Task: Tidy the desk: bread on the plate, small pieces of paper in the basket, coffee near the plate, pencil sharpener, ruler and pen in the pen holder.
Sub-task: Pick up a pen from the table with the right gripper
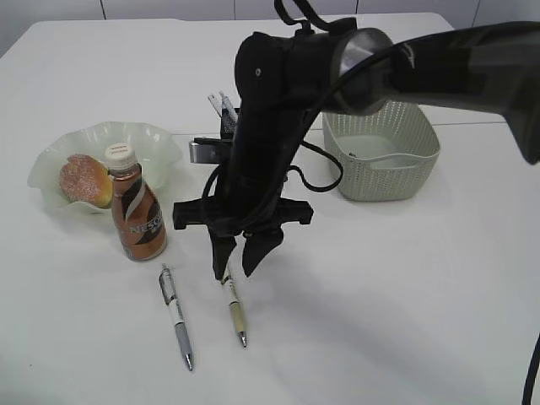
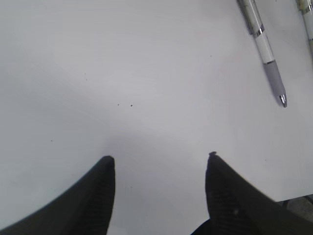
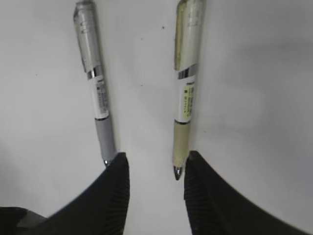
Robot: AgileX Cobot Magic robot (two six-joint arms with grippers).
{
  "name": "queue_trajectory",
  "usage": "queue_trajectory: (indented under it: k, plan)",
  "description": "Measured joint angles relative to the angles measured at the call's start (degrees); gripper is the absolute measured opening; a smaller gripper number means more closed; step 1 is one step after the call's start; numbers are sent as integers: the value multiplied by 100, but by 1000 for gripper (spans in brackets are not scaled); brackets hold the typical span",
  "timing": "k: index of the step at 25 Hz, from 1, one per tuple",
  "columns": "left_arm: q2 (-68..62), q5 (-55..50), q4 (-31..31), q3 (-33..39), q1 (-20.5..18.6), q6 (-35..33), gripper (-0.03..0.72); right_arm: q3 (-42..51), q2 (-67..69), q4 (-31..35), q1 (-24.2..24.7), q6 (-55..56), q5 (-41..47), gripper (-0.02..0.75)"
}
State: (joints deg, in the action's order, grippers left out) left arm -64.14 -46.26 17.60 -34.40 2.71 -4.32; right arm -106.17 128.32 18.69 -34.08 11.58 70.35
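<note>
While I look along the counter (image 1: 405, 321) from the near edge, two pens lie closest: a grey-grip pen (image 1: 176, 316) at seven o'clock and a beige-grip pen (image 1: 235, 310) beside it. My right pincer (image 1: 240, 260) hangs over the beige pen's top end, jaws parted around it, not clenched. My left pincer (image 2: 159, 164) hovers released over bare counter. Farther back, the coffee (image 1: 137, 213) stands beside the plate (image 1: 156, 139) holding the bread (image 1: 85, 180). The pen holder (image 1: 228, 126) sits behind the arm; the basket (image 1: 381, 152) is at two o'clock.
</note>
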Motion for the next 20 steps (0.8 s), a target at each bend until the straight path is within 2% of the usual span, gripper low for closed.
queue_trajectory:
  k: [5, 11, 20]
  plan:
    - [0, 66, 0, 0, 0, 0, 433, 0, 12, -554, -165, 246, -117, 280]
    - [0, 101, 0, 0, 0, 0, 433, 0, 33, -605, -224, 383, -640, 280]
    - [0, 105, 10, 0, 0, 0, 433, -11, 254, -693, -224, 498, -950, 279]
